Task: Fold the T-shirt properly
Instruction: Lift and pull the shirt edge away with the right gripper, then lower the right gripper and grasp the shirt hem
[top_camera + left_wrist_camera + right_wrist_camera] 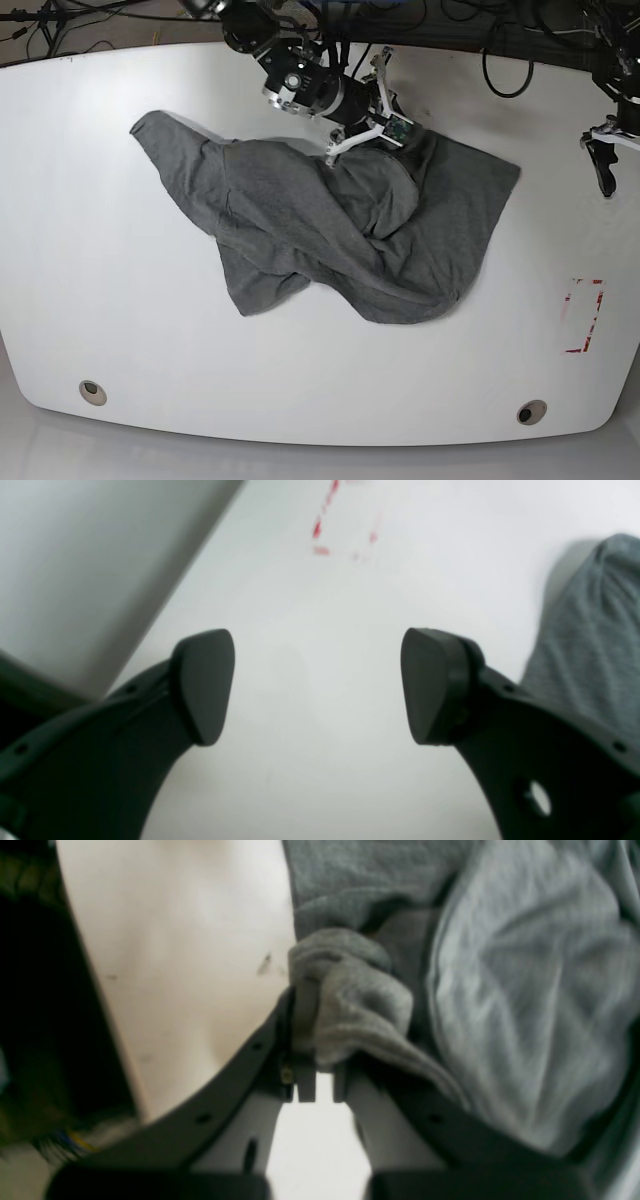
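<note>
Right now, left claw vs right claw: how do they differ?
The left claw is open, with only bare table between its pads; the right claw is shut on a bunched fold of the T-shirt. The left claw hangs at the table's edge, clear of the T-shirt; the right claw sits over the shirt's far side. Both have dark fingers.

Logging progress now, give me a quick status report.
Right gripper shut on T-shirt edge. Left gripper open, off cloth. T-shirt crumpled, unfolded. Nothing blocking.
</note>
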Tool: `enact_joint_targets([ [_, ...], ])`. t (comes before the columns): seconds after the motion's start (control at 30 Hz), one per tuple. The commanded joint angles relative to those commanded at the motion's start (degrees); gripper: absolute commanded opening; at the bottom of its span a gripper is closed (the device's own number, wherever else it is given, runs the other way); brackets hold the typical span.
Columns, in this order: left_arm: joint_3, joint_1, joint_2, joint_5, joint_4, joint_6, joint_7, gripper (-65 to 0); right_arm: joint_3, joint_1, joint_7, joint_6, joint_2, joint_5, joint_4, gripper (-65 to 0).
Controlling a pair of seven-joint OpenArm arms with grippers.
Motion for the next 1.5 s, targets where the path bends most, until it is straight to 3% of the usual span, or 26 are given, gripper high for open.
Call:
enact_joint_targets([
  [0.3, -0.5, -0.4, 0.1, 0.0, -0.1, 0.0, 0.5, -15.8, -0.4, 0.0, -1.1, 0.44, 2.2, 0.4, 8.8, -23.6],
  [0.4, 0.2, -0.4, 0.3, 0.0, -0.1, 0.1, 0.5, -15.8, -0.4, 0.4, -0.9, 0.53, 2.8, 0.4, 10.6, -17.8],
  [0.63, 2.2, -0.4, 0.3, 0.0, -0.2, 0.2, 0.5, -15.8, 2.3, 3.3, 0.8, 0.53, 3.4, 0.4, 10.7, -19.3],
  [0.8, 2.2, -0.4, 1.9, 0.0, -0.1, 0.2, 0.5, -15.8, 6.8, 7.1, 1.4, 0.53, 3.6, 0.4, 9.5, -19.7],
  [1.07, 3.4, -0.4, 2.2, 0.0, -0.1, 0.2, 0.5, -15.8, 15.6, 15.0, 3.3, 0.97, 3.7, 0.4, -0.7, -19.7],
  [1.17, 3.4, -0.4, 2.9, 0.0, -0.1, 0.2, 0.5, -15.8, 19.5, 17.2, 6.4, 3.34, 3.6, 0.4, -6.4, -19.7],
  [1.37, 5.1, -0.3, 3.4, 0.1, -0.1, 0.2, 0.5, -16.0, 27.4, 21.9, 11.2, 9.93, 1.8, 0.0, -19.1, -19.7],
  [1.5, 5.5, -0.2, 3.5, 0.1, -0.2, 0.2, 0.5, -16.0, 30.4, 23.8, 12.3, 12.48, 1.4, -0.1, -24.8, -19.7],
])
